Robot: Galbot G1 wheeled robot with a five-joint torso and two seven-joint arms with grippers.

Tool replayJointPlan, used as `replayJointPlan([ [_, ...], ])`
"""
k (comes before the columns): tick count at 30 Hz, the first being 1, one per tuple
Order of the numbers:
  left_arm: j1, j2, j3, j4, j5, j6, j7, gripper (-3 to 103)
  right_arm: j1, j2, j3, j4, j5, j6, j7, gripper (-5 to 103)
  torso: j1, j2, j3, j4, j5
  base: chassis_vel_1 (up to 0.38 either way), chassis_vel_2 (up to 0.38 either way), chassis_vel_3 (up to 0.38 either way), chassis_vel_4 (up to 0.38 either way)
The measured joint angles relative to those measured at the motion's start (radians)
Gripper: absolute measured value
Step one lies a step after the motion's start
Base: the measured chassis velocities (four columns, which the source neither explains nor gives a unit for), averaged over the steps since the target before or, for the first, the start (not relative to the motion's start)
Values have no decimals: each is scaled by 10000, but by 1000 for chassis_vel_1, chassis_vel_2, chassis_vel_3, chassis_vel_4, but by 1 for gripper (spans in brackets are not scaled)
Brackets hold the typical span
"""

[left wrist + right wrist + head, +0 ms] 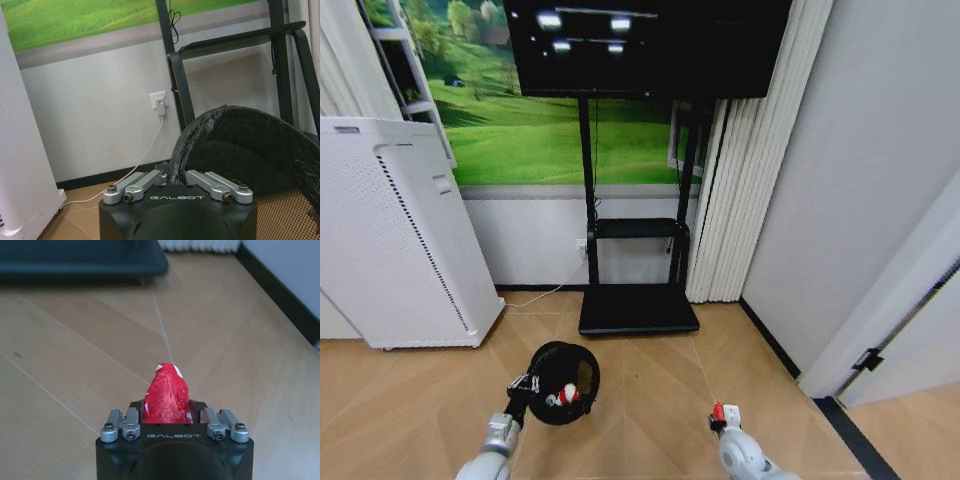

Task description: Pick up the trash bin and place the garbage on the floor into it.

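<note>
The left hand [527, 385] is clamped on the rim of the trash bin [563, 383], a small round black bin with fine mesh sides, held above the floor [650, 380] near the left of the scene and tipped so its mouth faces up toward the head camera. In the left wrist view the mesh wall [240, 150] curves up just past the silver finger links, its edge slightly crumpled. Inside the bin lies a crumpled red-and-white wrapper [566, 396].

The right hand [721, 416], low at the near right, is clenched around another wrapper [167, 395]: glossy red foil, creased into a blunt cone with white flecks at its tip, standing up between the metal fingers [125, 422].

The floor is light tan wood in a chevron pattern. Farther off stand a tall white perforated appliance [400, 235] at left and a black screen stand [638, 300] against the wall.
</note>
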Motion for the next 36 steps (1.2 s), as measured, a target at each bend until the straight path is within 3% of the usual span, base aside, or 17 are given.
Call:
replayJointPlan([
  [1,-57,-65,40,47,67,0,11,5,-168,-72,4,396,-773,432,-490,48,0,0,0,3,-1,0,0,0,0],
  [3,-80,-91,61,49,82,1,12,5,-232,-94,4,546,-1116,612,-691,48,1,0,0,2,-2,0,0,0,0],
  [5,-203,-145,207,21,110,49,13,5,-554,-140,12,1238,-2269,1198,-1244,48,0,0,-1,2,0,0,0,0,0],
  [11,-360,-144,399,-60,154,148,8,5,-1080,-243,44,2169,-3410,2089,-1961,48,0,0,-1,3,0,0,0,0,0],
  [14,-558,-164,568,-39,172,246,-62,5,-1610,-380,111,2749,-4696,3530,-3000,48,0,0,-1,-2,0,0,0,0,0],
  [15,-558,-164,568,-39,172,246,-62,5,-1610,-380,111,2749,-4696,3530,-3000,48,0,0,-1,-2,0,0,0,0,0],
  [18,-757,-291,838,17,207,346,-128,5,-1717,-430,55,2979,-5402,4535,-3777,48,0,0,-1,2,0,0,0,0,0],
  [27,-1385,-487,1661,484,391,434,-214,5,-1000,-163,-551,2587,-6079,5783,-4957,47,0,0,0,1,-1,0,0,0,0],
  [31,-1515,-549,1847,637,463,435,-229,5,-753,7,-825,2385,-6110,5918,-5120,47,0,-1,0,1,-2,0,0,0,0],
  [36,-1747,-780,2277,912,623,436,-259,5,44,812,-1671,1301,-6349,5997,-5200,47,0,0,1,0,-1,0,0,0,0],
])
